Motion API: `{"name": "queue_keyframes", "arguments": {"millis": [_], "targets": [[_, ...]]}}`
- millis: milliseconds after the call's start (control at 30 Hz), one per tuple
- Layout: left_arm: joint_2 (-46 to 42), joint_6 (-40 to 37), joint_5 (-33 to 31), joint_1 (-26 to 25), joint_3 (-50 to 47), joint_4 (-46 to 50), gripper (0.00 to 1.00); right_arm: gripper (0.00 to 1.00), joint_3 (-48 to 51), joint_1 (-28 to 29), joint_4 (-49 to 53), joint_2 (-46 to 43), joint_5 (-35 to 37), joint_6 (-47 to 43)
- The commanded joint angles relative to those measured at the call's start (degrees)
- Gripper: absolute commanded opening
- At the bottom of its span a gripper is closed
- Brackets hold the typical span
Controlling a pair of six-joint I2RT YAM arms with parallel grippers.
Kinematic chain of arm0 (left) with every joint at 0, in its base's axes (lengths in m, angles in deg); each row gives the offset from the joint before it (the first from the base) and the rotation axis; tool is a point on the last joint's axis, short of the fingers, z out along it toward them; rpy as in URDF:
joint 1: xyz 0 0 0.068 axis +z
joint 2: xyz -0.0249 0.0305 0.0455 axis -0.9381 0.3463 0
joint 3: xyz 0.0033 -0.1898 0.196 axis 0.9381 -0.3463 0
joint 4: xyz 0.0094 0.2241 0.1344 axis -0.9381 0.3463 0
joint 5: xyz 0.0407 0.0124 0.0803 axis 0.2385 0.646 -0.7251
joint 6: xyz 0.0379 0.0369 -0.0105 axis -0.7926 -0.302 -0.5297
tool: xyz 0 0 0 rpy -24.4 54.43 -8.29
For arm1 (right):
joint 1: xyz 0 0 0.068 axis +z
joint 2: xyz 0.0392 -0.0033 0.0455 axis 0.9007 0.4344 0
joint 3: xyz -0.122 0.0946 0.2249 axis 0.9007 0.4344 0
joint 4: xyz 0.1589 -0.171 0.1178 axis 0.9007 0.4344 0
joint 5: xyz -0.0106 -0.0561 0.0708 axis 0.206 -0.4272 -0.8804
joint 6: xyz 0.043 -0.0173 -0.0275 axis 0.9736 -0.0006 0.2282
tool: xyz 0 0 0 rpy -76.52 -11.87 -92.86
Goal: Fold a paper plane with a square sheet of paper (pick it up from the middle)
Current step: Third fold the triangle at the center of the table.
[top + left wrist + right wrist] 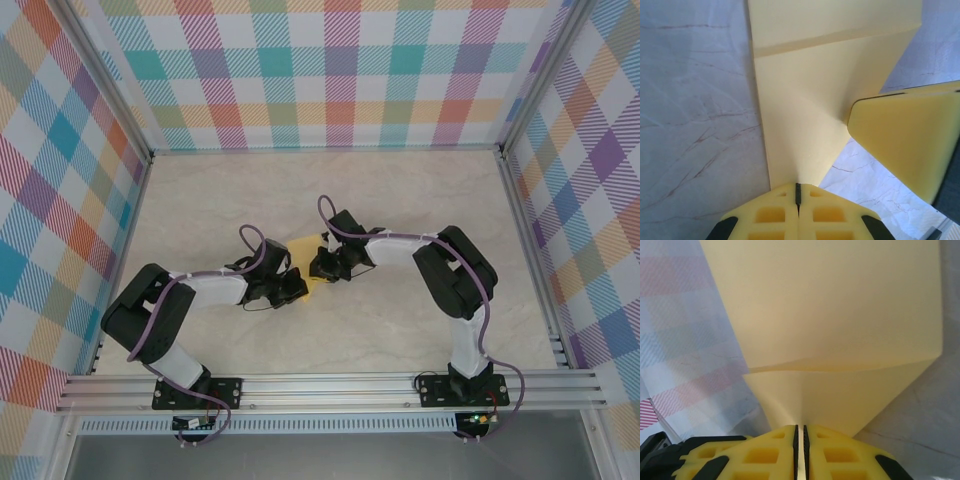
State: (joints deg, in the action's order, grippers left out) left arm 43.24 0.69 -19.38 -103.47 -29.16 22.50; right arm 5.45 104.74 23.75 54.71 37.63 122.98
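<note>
Square sheet of paper [305, 248], creased, near centre of table [420, 200]. Clamped by fully shut left gripper [798, 186] at one corner, with nearly shut right gripper [801, 427] still closing right beside it. Best: make both pinches firm, move together, avoid tearing the crease.

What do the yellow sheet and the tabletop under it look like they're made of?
The yellow sheet: thin matte paper, judging by its crisp creases and flat folds. The tabletop: smooth, pale, with reddish marble-like veins; perhaps stone, perhaps printed laminate, the look leaves that open.
</note>
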Motion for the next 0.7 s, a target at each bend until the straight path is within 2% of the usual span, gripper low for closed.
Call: {"name": "queue_keyframes", "arguments": {"millis": [0,233,667], "targets": [[0.93,-0.43,-1.52,-0.72,-0.99,1.96,0.01,0.11,1.12,1.42,0.51,-1.81,-0.82,-0.49],[-0.10,-0.49,-3.10,-0.72,-1.18,3.58,0.00,0.04,2.19,2.31,2.01,0.49,0.59,1.34],[1.19,-1.71,-4.43,-0.72,0.32,11.83,0.00,0.03,-2.05,0.08,4.25,3.48,2.35,-1.93]]}}
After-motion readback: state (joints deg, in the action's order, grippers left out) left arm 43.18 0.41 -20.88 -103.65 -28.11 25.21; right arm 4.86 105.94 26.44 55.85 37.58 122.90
